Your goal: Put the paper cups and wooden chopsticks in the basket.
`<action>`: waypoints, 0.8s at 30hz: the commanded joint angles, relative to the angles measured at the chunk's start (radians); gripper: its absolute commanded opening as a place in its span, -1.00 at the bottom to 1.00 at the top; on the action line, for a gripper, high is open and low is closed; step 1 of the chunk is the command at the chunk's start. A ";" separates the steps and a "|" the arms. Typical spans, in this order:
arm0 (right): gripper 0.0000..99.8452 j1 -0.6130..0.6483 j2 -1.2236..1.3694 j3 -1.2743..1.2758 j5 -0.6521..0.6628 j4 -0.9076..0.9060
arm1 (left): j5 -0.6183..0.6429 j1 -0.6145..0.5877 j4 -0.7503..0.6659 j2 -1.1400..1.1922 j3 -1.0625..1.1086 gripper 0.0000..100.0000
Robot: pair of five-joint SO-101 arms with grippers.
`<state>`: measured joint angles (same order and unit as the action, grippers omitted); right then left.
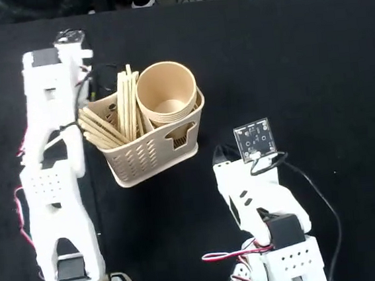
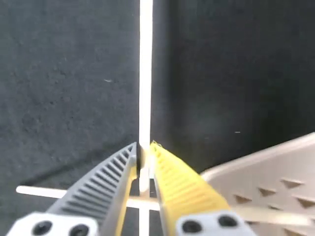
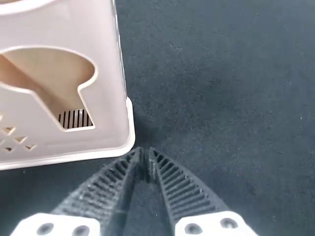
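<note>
One chopstick (image 2: 145, 73), pinched only at the left jaws' tips beside the basket (image 2: 268, 169), may pivot and miss; right jaws pressed together, empty.

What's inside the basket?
Stacked paper cups and a bundle of wooden chopsticks leaning beside them. The basket floor is covered, so anything underneath is hidden.

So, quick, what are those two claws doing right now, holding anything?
Left gripper: shut on a wooden chopstick.
Right gripper: shut, holding nothing, beside the basket.
</note>
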<state>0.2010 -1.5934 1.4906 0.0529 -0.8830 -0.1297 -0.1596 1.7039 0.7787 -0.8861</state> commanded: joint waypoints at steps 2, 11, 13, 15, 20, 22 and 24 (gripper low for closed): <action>-0.94 0.005 -0.010 -0.007 0.011 0.020 | -0.086 -0.104 -0.063 -0.075 0.012 -0.94; -0.94 0.005 -0.010 -0.007 0.011 0.020 | -0.226 -0.240 -0.189 -0.083 0.010 -0.94; -0.94 0.005 -0.010 -0.005 0.011 0.020 | -0.222 -0.254 -0.187 -0.086 0.001 -0.94; -0.94 0.005 -0.010 -0.005 0.011 0.020 | -0.222 -0.268 -0.157 -0.086 -0.048 -0.94; -0.94 0.005 -0.010 -0.005 0.011 0.020 | -0.218 -0.297 -0.043 -0.084 -0.214 -0.94; -0.94 0.005 -0.010 -0.005 0.011 0.020 | -0.155 -0.311 -0.012 -0.084 -0.288 -0.94; -0.94 0.005 -0.010 -0.005 0.011 0.020 | -0.080 -0.331 0.011 -0.084 -0.380 -0.94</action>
<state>0.2010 -1.5934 1.4906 0.0529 -0.8830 -0.3245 -0.4511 1.6671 0.7695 -1.0779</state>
